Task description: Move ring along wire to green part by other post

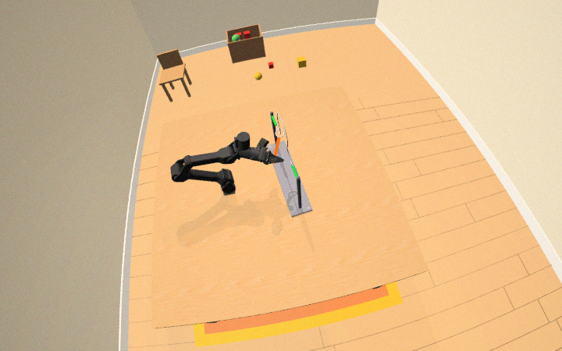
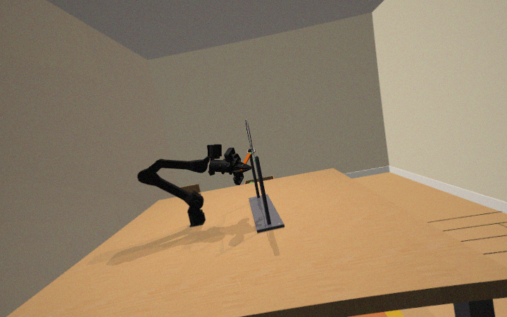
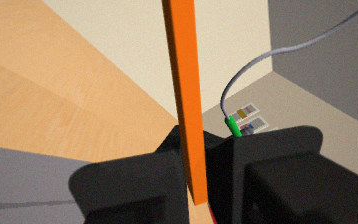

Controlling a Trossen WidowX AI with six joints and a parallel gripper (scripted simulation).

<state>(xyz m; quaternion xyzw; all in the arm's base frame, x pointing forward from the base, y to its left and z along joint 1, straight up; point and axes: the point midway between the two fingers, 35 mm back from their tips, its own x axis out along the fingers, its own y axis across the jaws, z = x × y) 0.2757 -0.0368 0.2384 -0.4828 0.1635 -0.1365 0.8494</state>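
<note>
My gripper is shut on the orange handle. The handle slants up from the fingers to the pale ring, which is out of the wrist view. The ring appears at the curved grey wire, just past the far green part. Whether it touches the wire is too small to tell. The near green part is by the near post. One green part shows right of the handle in the wrist view.
The far post and near post stand on a grey base plate on the wooden table. The wire loops up above the gripper. A chair, a box and small toys are far behind.
</note>
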